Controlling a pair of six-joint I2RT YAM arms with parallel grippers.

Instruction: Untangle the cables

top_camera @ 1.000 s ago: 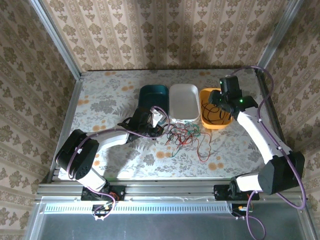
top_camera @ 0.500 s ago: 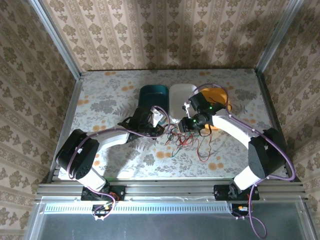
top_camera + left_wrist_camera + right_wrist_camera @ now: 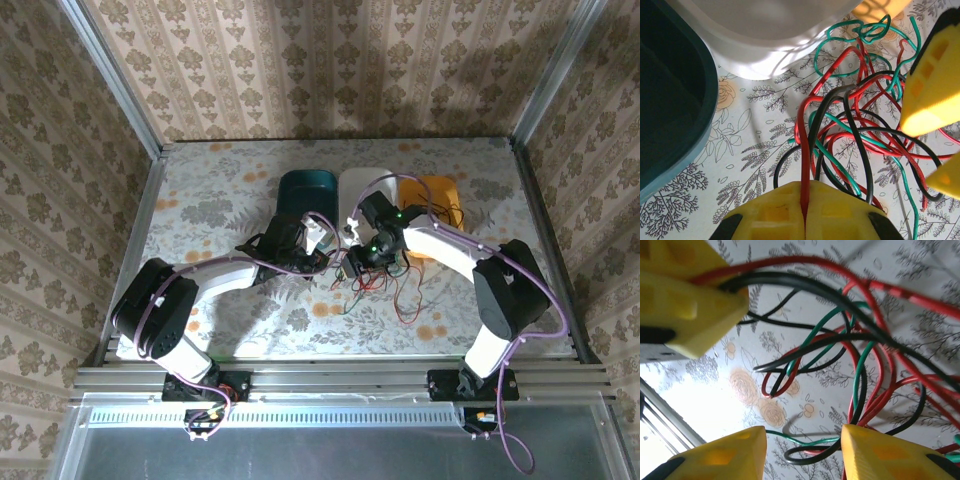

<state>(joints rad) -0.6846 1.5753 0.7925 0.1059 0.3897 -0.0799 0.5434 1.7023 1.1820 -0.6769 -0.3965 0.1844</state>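
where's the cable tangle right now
Top view: the cables lie at the middle of the table, in front of the white tray, between the left gripper, shut on a red strand, and the open right gripper.

The table [image 3: 220, 200] is covered in a pale cloth printed with grey leaves and orange flowers, and metal rails run along its sides. Three trays stand on it in a row towards the far side: a teal tray [image 3: 305, 187] on the left, a white tray [image 3: 348, 190] just beside it, and an orange tray [image 3: 445, 187] on the right. Just in front of the white tray lie the cables [image 3: 385, 290], a loose tangle of thin red, green and black strands, with red loops trailing towards the near edge.
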